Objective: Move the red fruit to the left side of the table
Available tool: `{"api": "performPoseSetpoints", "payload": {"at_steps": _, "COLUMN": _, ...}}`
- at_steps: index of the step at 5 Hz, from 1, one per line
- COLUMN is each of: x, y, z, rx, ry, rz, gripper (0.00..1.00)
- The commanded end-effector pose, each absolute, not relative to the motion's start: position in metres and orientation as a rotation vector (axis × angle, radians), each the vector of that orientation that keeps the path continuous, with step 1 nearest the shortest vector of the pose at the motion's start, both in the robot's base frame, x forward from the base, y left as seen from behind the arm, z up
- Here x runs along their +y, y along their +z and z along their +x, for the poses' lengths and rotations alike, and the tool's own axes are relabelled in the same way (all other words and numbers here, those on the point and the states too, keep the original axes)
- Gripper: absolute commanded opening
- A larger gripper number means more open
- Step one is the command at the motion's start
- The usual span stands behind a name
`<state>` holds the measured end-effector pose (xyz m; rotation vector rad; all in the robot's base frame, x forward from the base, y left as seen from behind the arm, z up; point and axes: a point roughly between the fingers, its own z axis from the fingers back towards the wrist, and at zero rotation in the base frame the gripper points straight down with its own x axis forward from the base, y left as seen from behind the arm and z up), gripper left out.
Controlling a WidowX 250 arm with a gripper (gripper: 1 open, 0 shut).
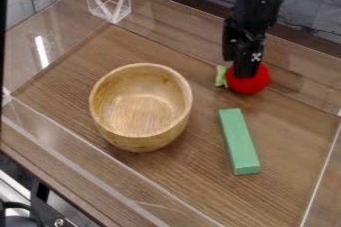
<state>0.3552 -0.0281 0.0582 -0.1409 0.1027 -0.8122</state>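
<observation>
The table (80, 57) bears a wooden bowl (140, 106), green block (238, 140) and red fruit (249, 80).

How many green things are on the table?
2. The flat green rectangular block lies near the front right, beside the round wooden bowl. The small green leafy stem sticks out of the red toy strawberry, under the robot's hand.

You see the red fruit (249, 78), a small bright red toy strawberry, lying on the brown wood-grain surface (160, 181) to the right of the wooden bowl (140, 105), well apart from it. Its green leafy end points toward the bowl. Its upper part is hidden, so only the lower rounded half shows.
</observation>
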Motion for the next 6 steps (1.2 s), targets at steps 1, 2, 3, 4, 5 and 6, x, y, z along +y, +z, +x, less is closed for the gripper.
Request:
{"api": "performPoseSetpoints", "payload": {"at_steps": 1, "x": -0.037, "y": 0.059, "z": 0.356, "rx": 0.075, "ry": -0.864, "rz": -0.134, "gripper": 1.00}}
{"api": "performPoseSetpoints", "payload": {"at_steps": 2, "x": -0.036, "y": 0.057, "z": 0.351, "rx": 0.075, "ry": -0.847, "rz": -0.137, "gripper": 1.00}}
{"api": "performPoseSetpoints", "payload": {"at_steps": 3, "x": -0.032, "y": 0.060, "z": 0.346, "rx": 0.072, "ry": -0.813, "rz": -0.137, "gripper": 0.00}}
{"api": "performPoseSetpoints", "payload": {"at_steps": 4, "x": -0.040, "y": 0.069, "z": 0.343, "rx": 0.070, "ry": -0.802, "rz": -0.125, "gripper": 0.00}}
{"api": "performPoseSetpoints", "payload": {"at_steps": 5, "x": -0.048, "y": 0.081, "z": 0.341, "rx": 0.065, "ry": -0.785, "rz": -0.108, "gripper": 0.00}}
{"api": "performPoseSetpoints", "payload": {"at_steps": 6, "x": -0.052, "y": 0.094, "z": 0.341, "rx": 0.047, "ry": -0.758, "rz": -0.082, "gripper": 0.00}}
